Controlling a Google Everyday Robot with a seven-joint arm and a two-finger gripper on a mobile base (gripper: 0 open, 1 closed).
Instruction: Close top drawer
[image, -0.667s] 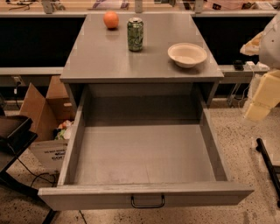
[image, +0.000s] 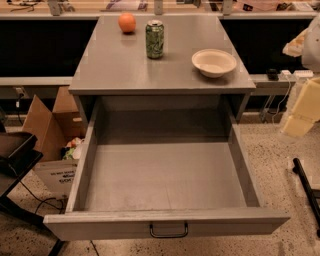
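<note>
The top drawer (image: 165, 180) is a wide, deep grey metal drawer, pulled far out of the grey cabinet (image: 115, 65) toward the camera. Its inside is plain grey and holds nothing. Its front panel runs along the bottom of the view with a small dark wire handle (image: 169, 230) at its centre. My gripper (image: 301, 112) shows as cream-coloured parts at the right edge, right of the drawer's side wall and above the floor, apart from the drawer. The lower drawers are hidden under the open one.
On the cabinet top stand an orange (image: 127, 22), a green can (image: 154, 39) and a white bowl (image: 214, 62). An open cardboard box (image: 47, 130) and a black stand (image: 12, 150) sit to the left. A black bar (image: 307, 185) lies on the speckled floor at right.
</note>
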